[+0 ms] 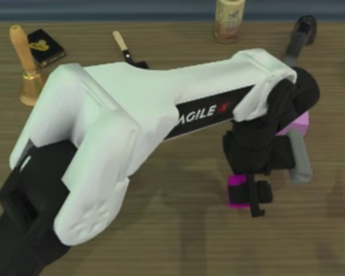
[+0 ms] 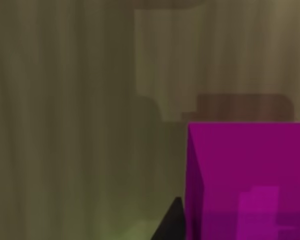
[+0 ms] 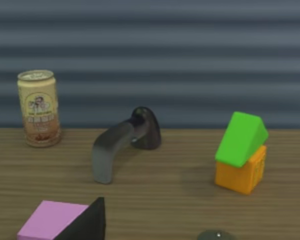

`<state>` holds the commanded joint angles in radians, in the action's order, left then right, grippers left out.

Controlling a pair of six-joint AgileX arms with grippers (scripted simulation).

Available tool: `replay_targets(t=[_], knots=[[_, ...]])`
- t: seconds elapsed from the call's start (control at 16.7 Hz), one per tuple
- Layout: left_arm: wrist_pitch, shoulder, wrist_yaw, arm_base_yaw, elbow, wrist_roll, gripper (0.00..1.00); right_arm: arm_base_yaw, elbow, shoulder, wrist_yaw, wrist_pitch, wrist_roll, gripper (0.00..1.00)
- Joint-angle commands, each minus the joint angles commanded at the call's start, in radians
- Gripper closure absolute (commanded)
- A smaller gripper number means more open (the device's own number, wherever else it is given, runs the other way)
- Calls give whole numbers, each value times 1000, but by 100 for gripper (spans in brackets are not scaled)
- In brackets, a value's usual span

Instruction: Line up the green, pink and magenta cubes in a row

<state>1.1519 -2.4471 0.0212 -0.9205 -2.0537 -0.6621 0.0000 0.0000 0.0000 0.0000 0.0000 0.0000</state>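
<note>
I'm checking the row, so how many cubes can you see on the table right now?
2. A small deep magenta matte cube sits at the left arm's tool; a pale lilac-pink matte cube lies just beyond, mostly hidden by the arm. The green cube isn't visible, possibly hidden.

Wooden table [image 3: 180, 200], pale pink cube [image 3: 50, 219] nearest, grey curved handheld scanner [image 3: 122, 145] beyond it, drink can [image 3: 38, 107] at the far edge, green wedge [image 3: 241, 138] tilted on an orange block [image 3: 242, 172]

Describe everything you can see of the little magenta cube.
The small vivid magenta matte cube sits flat on the brown wooden table, right of centre in the top view. The left arm's black gripper is down at its right side, partly covering it. In the left wrist view its plain, sharp-edged faces loom close.
</note>
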Motion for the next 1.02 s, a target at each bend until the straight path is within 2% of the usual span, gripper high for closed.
replay_targets(t=[0.18, 0.24, 0.78, 1.02], knots=[[0, 0, 0, 0, 0, 0, 2, 0, 0, 0, 0, 0, 0, 0], [0, 0, 0, 0, 0, 0, 0, 0, 0, 0, 0, 0, 0, 0], [4, 0, 0, 1, -4, -1, 0, 0, 0, 0, 0, 0, 0, 0], [115, 4, -2, 10, -109, -1, 0, 0, 0, 0, 0, 0, 0, 0]])
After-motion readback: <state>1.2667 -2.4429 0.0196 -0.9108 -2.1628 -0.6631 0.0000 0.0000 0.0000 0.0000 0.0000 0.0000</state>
